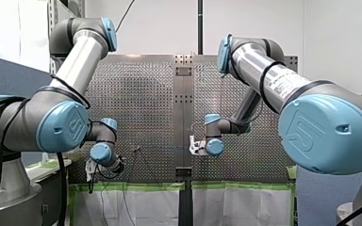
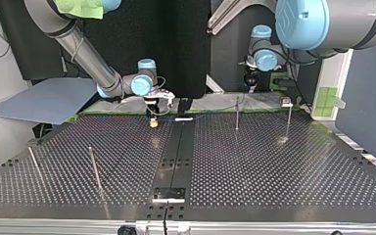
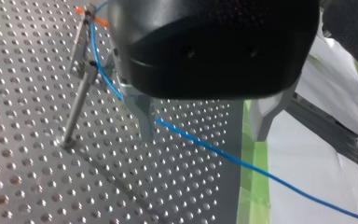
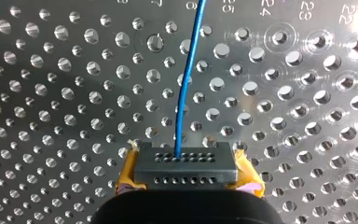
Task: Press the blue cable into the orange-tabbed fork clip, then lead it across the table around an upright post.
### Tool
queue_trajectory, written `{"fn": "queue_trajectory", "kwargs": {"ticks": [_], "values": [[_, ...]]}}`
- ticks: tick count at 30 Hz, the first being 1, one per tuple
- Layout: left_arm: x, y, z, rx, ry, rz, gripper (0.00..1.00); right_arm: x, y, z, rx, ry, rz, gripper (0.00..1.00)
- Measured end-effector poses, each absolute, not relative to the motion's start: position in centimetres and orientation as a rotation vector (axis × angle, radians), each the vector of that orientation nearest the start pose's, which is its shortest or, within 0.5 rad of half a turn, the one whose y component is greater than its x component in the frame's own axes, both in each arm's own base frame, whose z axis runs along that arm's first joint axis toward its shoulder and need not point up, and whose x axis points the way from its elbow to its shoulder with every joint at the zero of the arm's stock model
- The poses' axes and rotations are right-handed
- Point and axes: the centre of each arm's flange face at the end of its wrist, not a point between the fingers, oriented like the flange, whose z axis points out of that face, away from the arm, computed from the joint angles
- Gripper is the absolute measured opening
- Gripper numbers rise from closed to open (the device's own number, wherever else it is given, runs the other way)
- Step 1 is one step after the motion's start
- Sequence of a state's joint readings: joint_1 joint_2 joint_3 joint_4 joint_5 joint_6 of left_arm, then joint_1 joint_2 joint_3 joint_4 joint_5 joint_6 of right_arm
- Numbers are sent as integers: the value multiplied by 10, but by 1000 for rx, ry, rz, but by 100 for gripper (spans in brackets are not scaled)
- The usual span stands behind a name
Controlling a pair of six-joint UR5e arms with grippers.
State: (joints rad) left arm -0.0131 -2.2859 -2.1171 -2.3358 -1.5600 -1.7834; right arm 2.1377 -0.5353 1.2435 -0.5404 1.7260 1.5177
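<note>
R hand [image 4: 186, 168] is clenching the thin blue cable [image 4: 186, 84]. L hand [image 3: 204, 135], released, is hanging over it nr the orange-tabbed metal fork clip [image 3: 89, 16], w/ cable running clip-to-R-hand along the perforated metal bench [image 3: 28, 177] edge.

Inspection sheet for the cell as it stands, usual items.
Surface: perforated table, upright posts standing on it.
Job's things: blue cable runs by the orange-tabbed fork clip; seated or not, cannot tell.
Clutter: small white piece on the centre seam.
Grippers: my left gripper open over the cable, not gripping it; my right gripper shut on the cable.
Cables: black arm cable besides the blue one.
Surroundings: grey sheet beside the table at the top view's left; green tape along the table's edge.
</note>
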Motion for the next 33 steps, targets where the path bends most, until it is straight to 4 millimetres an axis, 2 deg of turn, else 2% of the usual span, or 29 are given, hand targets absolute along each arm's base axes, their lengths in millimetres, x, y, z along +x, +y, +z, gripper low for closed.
{"fn": "queue_trajectory", "kwargs": {"ticks": [7, 11, 20, 25, 33], "values": [[437, -144, -2, -187, 1987, -167, 100, 499, -564, 9, 1674, -1005, 1345, 0], [435, -152, 10, -174, 1972, -194, 100, 499, -564, 9, 1674, -1006, 1345, 0], [442, -164, 44, -162, 1876, -231, 100, 499, -564, 9, 1675, -1008, 1348, 0], [442, -165, 48, -170, 1867, -217, 100, 499, -564, 9, 1675, -1008, 1348, 0], [437, -169, 44, -169, 1895, -196, 100, 499, -564, 9, 1676, -1008, 1347, 0]]}}
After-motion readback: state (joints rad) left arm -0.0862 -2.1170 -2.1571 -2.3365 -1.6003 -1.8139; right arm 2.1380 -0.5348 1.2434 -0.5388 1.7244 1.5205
